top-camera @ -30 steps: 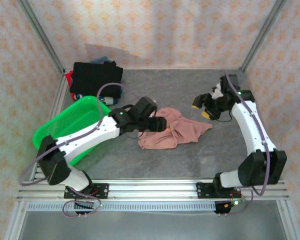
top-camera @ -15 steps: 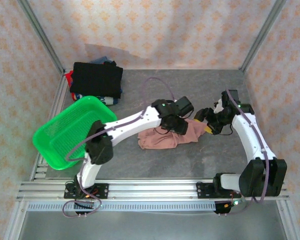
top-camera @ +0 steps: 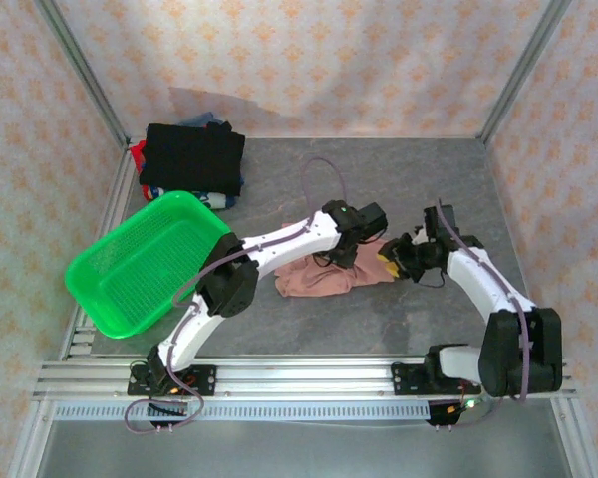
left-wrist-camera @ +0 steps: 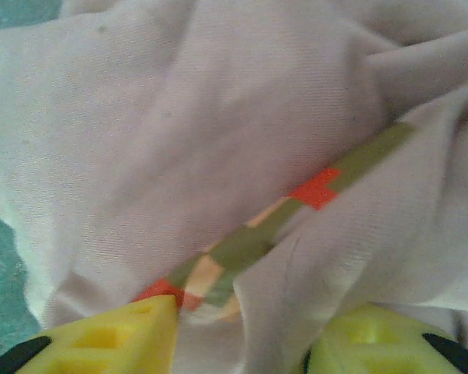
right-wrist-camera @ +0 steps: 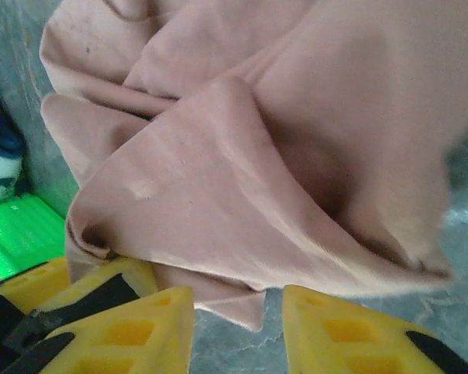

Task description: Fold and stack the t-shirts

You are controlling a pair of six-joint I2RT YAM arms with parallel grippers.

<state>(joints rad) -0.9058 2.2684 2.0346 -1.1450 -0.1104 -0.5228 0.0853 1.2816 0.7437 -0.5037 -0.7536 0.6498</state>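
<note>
A crumpled dusty-pink t-shirt (top-camera: 319, 277) lies mid-table. My left gripper (top-camera: 351, 251) hovers just over its upper right part. In the left wrist view the left gripper (left-wrist-camera: 246, 343) has a raised fold of the pink t-shirt (left-wrist-camera: 179, 117) between its open yellow fingers, next to an olive-and-red printed strip (left-wrist-camera: 296, 202). My right gripper (top-camera: 389, 261) sits at the shirt's right edge. The right wrist view has the right gripper (right-wrist-camera: 238, 327) open, with a hem corner of the shirt (right-wrist-camera: 296, 156) and bare table in the gap. A folded black shirt (top-camera: 192, 157) tops the stack at back left.
A green mesh basket (top-camera: 130, 264) sits tilted at the left edge, and shows again as the green basket (right-wrist-camera: 15, 230) in the right wrist view. Red (top-camera: 137, 151) and blue-and-white (top-camera: 219, 199) cloth peek from under the black shirt. Metal frame posts and patterned walls bound the table.
My left arm came down toward the shirt's upper right part. My right gripper came down and left to the shirt's edge. Both jaws have narrowed.
</note>
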